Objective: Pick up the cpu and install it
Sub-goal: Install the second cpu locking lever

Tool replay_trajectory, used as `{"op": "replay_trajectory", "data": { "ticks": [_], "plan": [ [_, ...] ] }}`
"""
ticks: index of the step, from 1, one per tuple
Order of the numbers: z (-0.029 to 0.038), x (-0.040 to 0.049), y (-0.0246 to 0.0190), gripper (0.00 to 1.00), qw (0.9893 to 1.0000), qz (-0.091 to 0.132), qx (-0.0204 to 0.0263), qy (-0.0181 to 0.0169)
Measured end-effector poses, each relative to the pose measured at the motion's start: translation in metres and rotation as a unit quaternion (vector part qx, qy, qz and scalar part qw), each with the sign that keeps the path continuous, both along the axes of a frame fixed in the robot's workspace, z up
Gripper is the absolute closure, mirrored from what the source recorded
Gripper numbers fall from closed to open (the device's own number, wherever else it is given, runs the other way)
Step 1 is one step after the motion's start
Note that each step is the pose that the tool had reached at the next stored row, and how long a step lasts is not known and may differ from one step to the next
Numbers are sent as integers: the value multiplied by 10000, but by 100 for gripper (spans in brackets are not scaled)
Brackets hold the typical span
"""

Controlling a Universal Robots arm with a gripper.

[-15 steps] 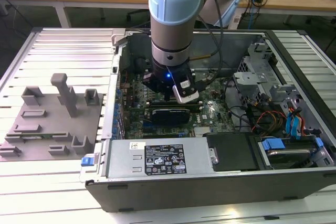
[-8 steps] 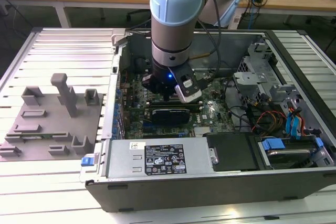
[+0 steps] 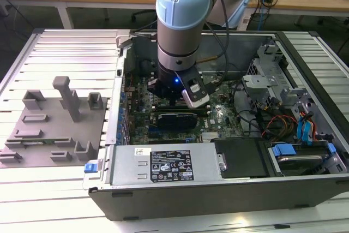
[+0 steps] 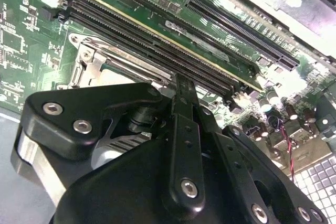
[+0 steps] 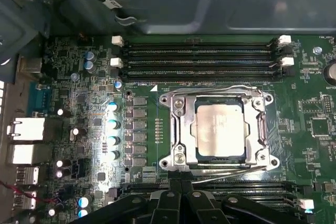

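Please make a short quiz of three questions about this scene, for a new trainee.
1. True or false: the cpu lies in the socket frame on the motherboard.
2. In the first wrist view, the empty memory slots run: A) along one side of the socket, B) along two opposite sides.
3. In the exterior view, on which side of the computer case lies the grey fixture tray?

Key: 1 true; 2 B; 3 the exterior view's left.
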State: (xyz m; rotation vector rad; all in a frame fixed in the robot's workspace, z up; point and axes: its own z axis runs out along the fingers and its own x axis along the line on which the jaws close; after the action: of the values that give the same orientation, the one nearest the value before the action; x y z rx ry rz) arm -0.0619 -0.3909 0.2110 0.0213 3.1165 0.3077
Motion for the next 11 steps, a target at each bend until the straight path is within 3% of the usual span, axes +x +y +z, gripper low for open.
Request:
{"op": "replay_trajectory", "data": {
  "ticks": [1, 2, 6, 11],
  "plan": [
    [0, -1, -14, 89, 9999, -2, 106, -1],
    [-1, 0, -21, 89, 9999, -1, 123, -1],
    [-3, -2, -84, 89, 9999, -6, 131, -1],
    [-53, -19, -85, 89, 9999, -13, 153, -1]
  ]
}}
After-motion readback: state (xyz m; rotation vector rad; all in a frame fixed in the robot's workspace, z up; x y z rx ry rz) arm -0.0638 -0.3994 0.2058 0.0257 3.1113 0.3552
